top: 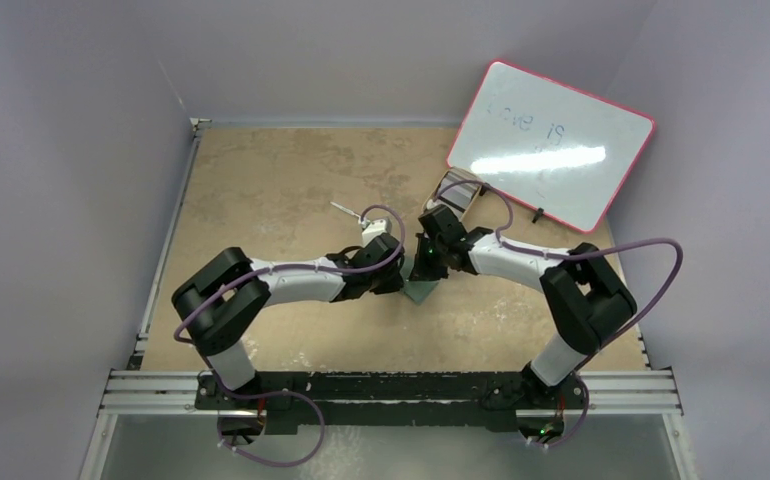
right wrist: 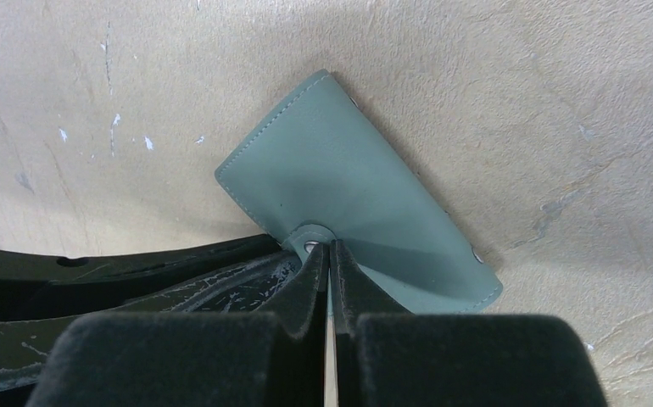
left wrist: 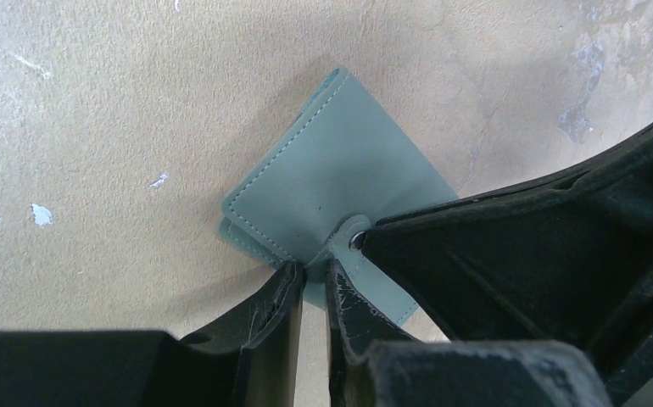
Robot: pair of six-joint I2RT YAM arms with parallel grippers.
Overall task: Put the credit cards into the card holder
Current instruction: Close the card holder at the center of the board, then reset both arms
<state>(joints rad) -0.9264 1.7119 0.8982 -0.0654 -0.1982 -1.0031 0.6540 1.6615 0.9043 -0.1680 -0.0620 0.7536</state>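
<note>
From above and behind I look down across the whole table [top: 261, 180]; both wrist cameras look down closely, sharing the card holder [left wrist: 340, 170].

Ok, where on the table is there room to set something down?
Far left quarter of the table, between its left edge and the small white object, is bare. So is the near strip between the card holder and the rail. Crowded: centre and far right, around the tray and whiteboard.
</note>
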